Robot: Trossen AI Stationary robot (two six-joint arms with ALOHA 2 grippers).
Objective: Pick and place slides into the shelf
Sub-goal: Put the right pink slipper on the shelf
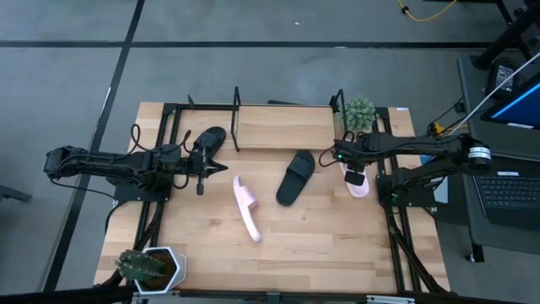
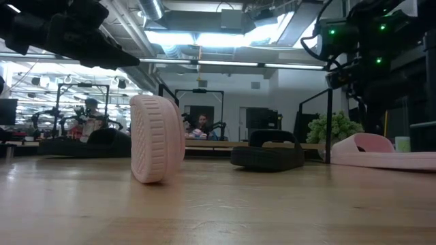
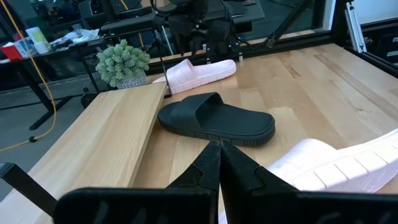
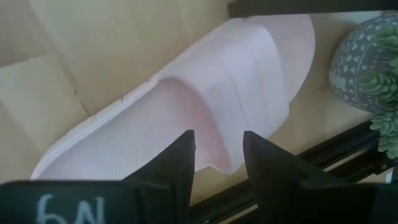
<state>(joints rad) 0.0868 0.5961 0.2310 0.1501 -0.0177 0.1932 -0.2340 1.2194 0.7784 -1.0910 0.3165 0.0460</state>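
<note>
The shelf (image 1: 283, 127) stands at the table's far middle, its board bare. One black slide (image 1: 295, 176) lies flat on its sole in front of it; another black slide (image 1: 209, 139) lies off the shelf's left end. A pale pink slide (image 1: 246, 207) stands on its long edge mid-table, sole toward the left. A second pink slide (image 4: 205, 93) lies flat at the right. My right gripper (image 4: 217, 155) hangs open above it, pointing down, one finger on either side of the strap's edge, apart from it. My left gripper (image 3: 219, 162) is shut and level at the left, holding nothing.
A potted plant (image 1: 360, 112) stands by the shelf's right end, close to the right pink slide. A cactus pot (image 1: 148, 266) sits at the near left corner. Black frame bars (image 1: 396, 219) run along both table sides. A laptop (image 1: 510, 190) lies beyond the right edge.
</note>
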